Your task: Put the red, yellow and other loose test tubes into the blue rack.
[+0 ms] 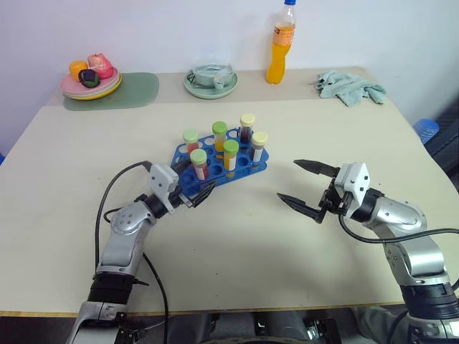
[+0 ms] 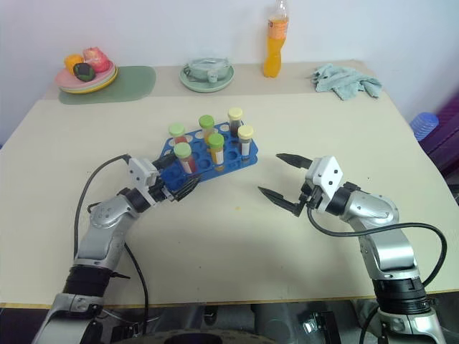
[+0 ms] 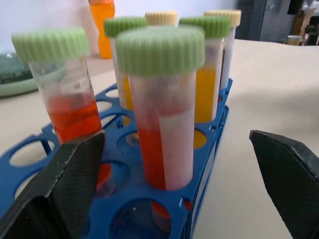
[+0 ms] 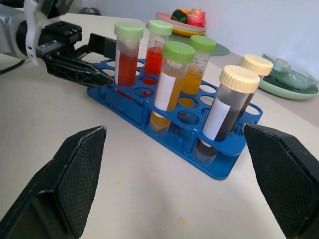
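The blue rack [image 1: 244, 169] lies at the table's middle with several capped test tubes standing in it: red [image 1: 199, 165], yellow [image 1: 230, 155] and brown [image 1: 259, 146] ones. My left gripper [image 1: 195, 185] is at the rack's near left corner. It is open, with its fingers [image 3: 75, 174] on either side of the nearest red tube [image 3: 162, 129] and not touching it. That tube stands in its hole. My right gripper [image 1: 287, 179] hovers to the right of the rack, open, with nothing between its fingers.
A tall orange drink bottle [image 1: 281, 43] and a green plate [image 1: 210, 84] stand at the back. A plate of fruit [image 1: 91, 77] rests on a green mat [image 1: 140, 89] at the back left. A teal cloth [image 1: 349, 87] lies at the back right.
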